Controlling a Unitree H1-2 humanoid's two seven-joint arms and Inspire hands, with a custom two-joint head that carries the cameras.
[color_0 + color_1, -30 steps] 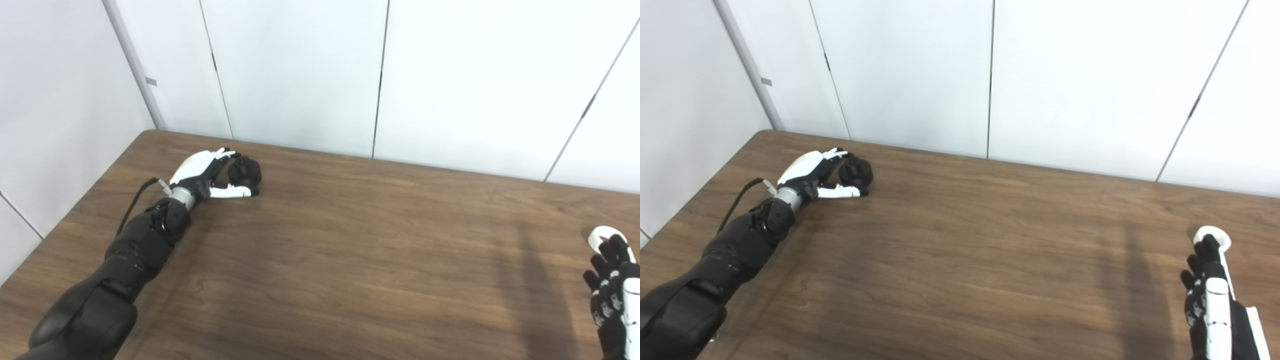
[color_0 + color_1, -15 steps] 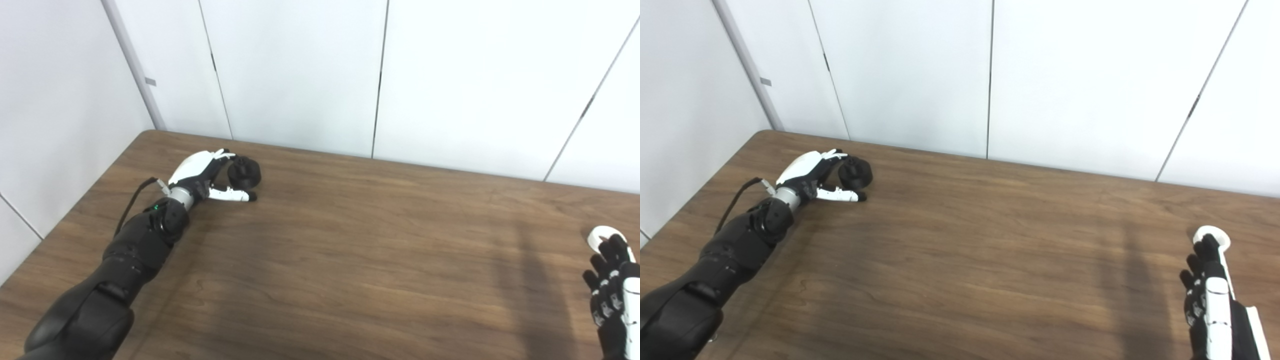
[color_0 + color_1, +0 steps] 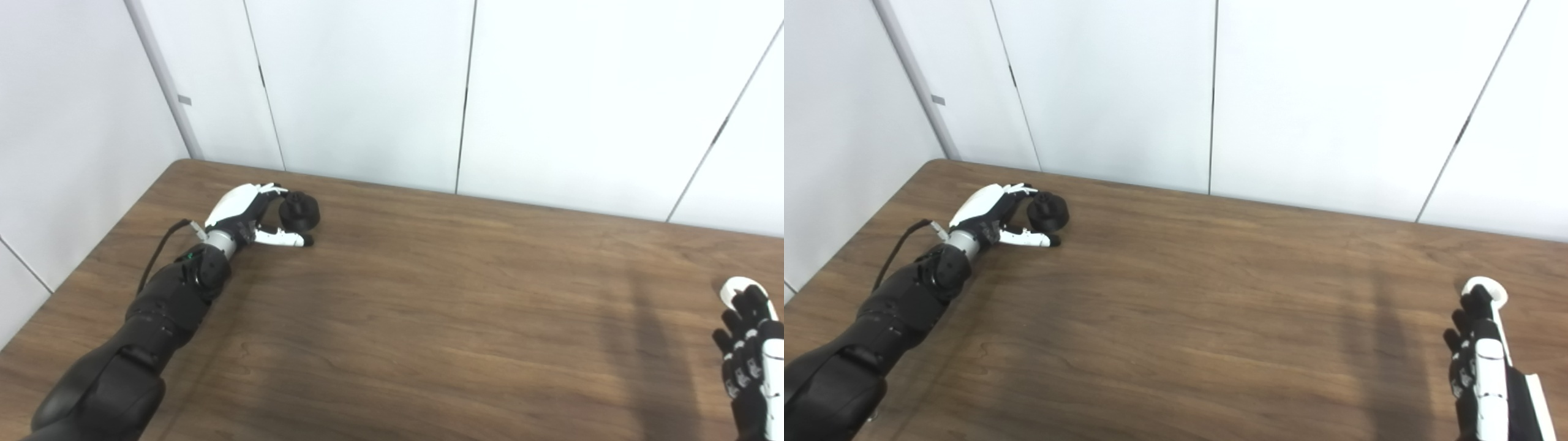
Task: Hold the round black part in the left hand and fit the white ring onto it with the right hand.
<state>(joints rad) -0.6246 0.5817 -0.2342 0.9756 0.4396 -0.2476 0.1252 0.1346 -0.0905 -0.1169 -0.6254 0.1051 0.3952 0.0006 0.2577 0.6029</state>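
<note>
- Round black part [image 3: 299, 212], knobbed and dark, sits on the table [image 3: 429, 294] far left, cupped loosely by the left hand [image 3: 248, 214], fingers spread.
- White ring [image 3: 1485, 286] lies far right, partly hidden behind the right hand [image 3: 1479, 367], whose grip cannot be told.

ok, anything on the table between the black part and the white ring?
Nothing: both eye views show only bare wooden table between the round black part at the left hand and the white ring by the right hand.
</note>
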